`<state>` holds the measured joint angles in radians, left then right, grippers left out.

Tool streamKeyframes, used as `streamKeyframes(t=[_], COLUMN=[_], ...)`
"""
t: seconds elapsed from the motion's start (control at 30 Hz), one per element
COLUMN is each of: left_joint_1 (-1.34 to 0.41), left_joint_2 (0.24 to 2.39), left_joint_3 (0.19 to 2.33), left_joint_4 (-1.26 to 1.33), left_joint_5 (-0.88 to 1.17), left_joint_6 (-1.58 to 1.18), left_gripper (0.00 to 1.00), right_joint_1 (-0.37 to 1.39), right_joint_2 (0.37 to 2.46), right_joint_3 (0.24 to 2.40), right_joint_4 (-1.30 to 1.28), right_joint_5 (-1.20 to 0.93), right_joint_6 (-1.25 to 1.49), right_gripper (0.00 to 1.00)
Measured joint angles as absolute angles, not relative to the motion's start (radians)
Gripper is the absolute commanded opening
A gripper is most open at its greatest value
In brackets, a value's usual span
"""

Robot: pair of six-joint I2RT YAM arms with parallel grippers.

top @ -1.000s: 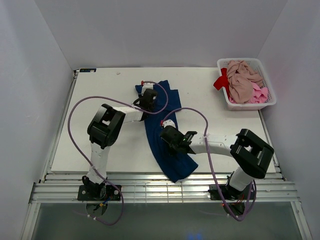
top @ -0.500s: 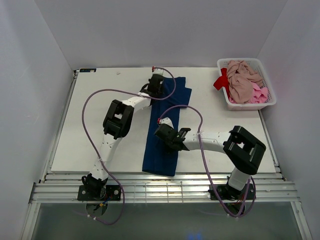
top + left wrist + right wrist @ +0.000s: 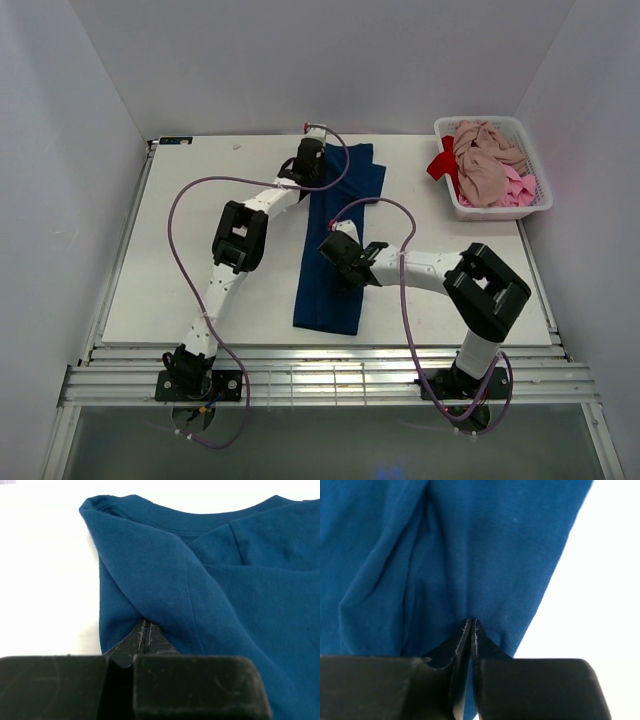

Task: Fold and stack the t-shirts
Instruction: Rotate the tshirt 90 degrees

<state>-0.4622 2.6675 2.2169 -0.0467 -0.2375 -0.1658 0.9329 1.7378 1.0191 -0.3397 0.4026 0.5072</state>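
1. The navy t-shirt (image 3: 328,290) lies as a long, narrow folded strip down the middle of the worktop (image 3: 200,250).
2. The left fingers (image 3: 134,642) are pressed together on a fold of its cloth at the far end, close to the collar.
3. The right fingers (image 3: 456,647) are clamped on its cloth about mid-length, near the strip's right edge.
4. A pink-beige t-shirt (image 3: 485,160), a red t-shirt (image 3: 440,165) and a bright pink t-shirt (image 3: 520,188) lie heaped in the white basket (image 3: 500,211) at the worktop's far right corner.

Bright even light, soft shadows; wrist views overexposed, foreground blurred.
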Motion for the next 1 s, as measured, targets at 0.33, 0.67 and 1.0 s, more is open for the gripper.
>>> streamKeyframes(t=[0.33, 0.67, 1.0], left_joint_1=[-0.449, -0.505, -0.722], left_joint_2=[2.596, 2.008, 1.501], left_joint_3=[2.12, 1.7, 0.816], left_joint_4=[0.051, 0.037, -0.012], left_joint_5=[-0.149, -0.312, -0.46], left_joint_6=[-0.091, -0.166, -0.536], left_gripper=[0.6, 0.64, 0.64], right_joint_1=[0.907, 0.915, 1.082], right_joint_2=[1.612, 1.363, 1.369], right_joint_3=[1.005, 0.993, 0.863], right_joint_4=[-0.447, -0.425, -0.323], right_joint_5=[0.556, 0.55, 0.398], right_joint_6=[0.492, 0.434, 0.411], right_gripper=[0.42, 0.43, 0.41])
